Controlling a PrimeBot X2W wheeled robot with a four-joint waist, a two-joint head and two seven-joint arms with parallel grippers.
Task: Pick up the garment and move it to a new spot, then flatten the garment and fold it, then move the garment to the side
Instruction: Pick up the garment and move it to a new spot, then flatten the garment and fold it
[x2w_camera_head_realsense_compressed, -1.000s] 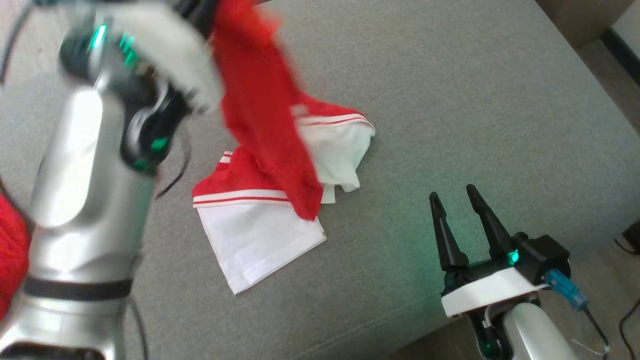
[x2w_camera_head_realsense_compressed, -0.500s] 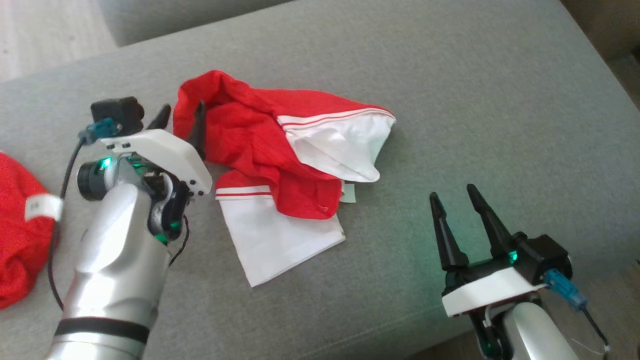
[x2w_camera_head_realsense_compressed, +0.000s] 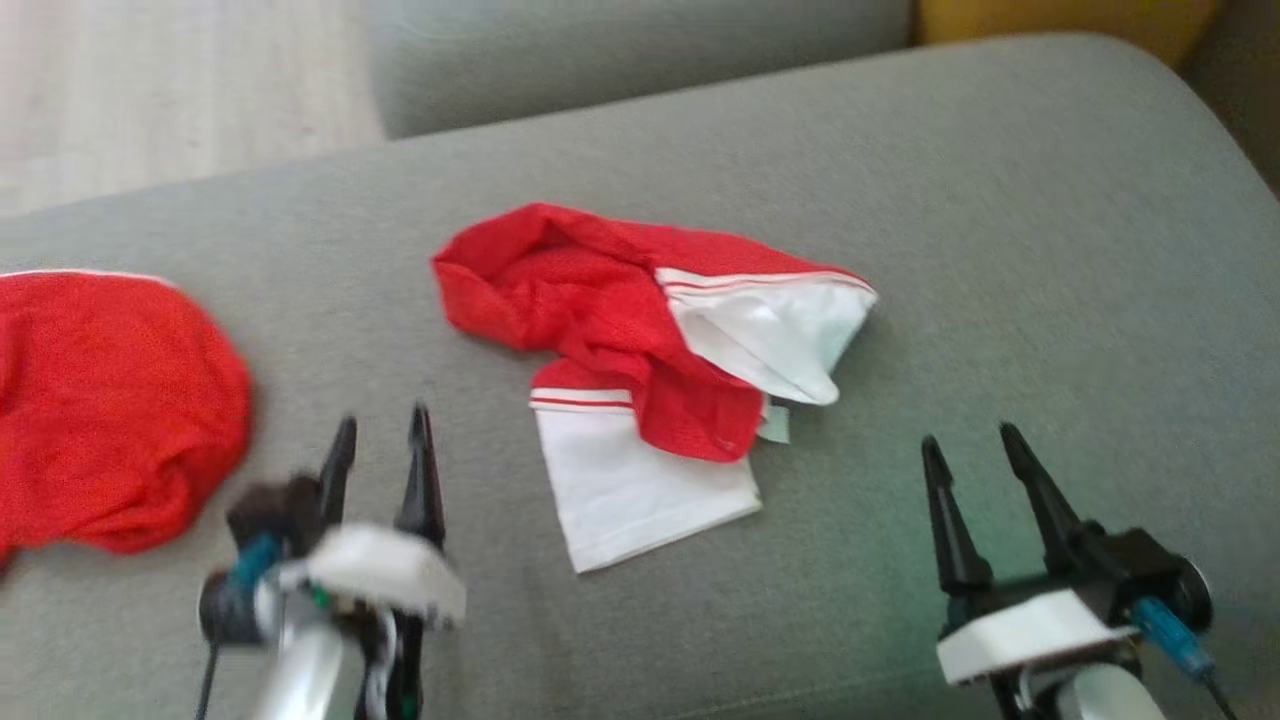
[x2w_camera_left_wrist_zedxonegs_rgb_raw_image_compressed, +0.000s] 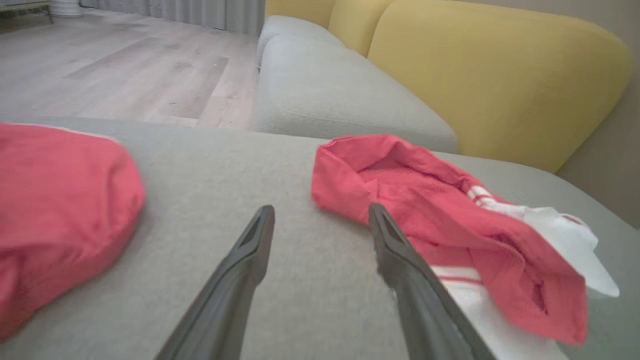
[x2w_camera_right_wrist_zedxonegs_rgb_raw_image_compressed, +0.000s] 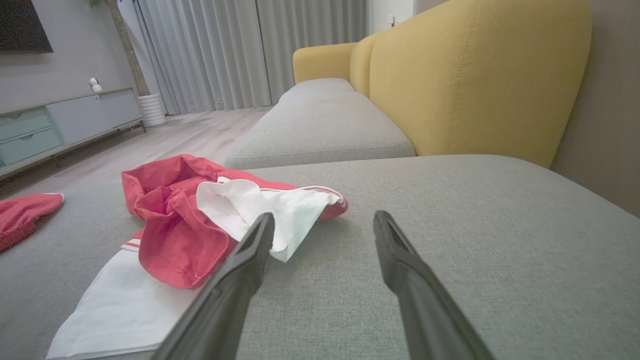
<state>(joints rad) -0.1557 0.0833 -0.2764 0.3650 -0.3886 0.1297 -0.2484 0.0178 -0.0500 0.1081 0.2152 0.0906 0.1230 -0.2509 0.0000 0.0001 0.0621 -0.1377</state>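
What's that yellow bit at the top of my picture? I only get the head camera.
Observer: It's a tall yellow sofa backrest, rising behind the grey seat cushions.
Operator: What's past the sofa?
Observer: Long grey curtains hang across the far side of the room.
Operator: Any furniture over there?
Observer: A low cabinet with pale drawers stands along the wall, with a white ribbed pot beside its end.
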